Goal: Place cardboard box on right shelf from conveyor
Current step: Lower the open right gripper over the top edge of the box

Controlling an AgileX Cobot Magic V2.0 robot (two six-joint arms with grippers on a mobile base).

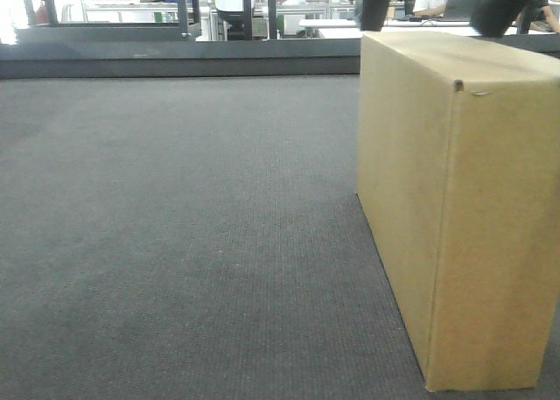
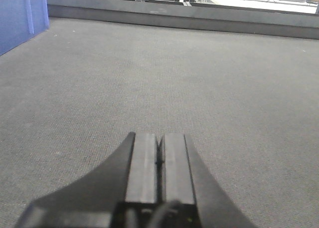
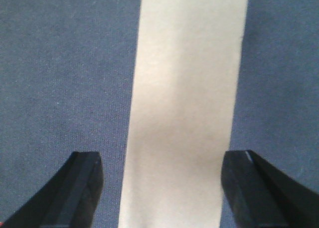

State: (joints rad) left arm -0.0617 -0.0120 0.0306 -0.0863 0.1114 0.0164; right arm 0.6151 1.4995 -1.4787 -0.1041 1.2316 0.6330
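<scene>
Evidently pre-grasp: released right tool [image 3: 162,160] straddles tan rectangular cardboard box [image 1: 455,199], three o'clock on grey conveyor [image 1: 175,225]; next, lower, clench.

Right gripper [image 3: 162,158]: I have the cardboard box [image 3: 187,88] directly below, running straight ahead, with one finger on each side of it. The box stands on the conveyor [image 3: 60,63], and the belt spreads out left and right of it. Left gripper [image 2: 159,148]: I sit low over the belt. The raised rim [image 2: 174,21] lies far ahead. A panel [image 2: 20,18] stands ahead-left at the belt's edge.
</scene>
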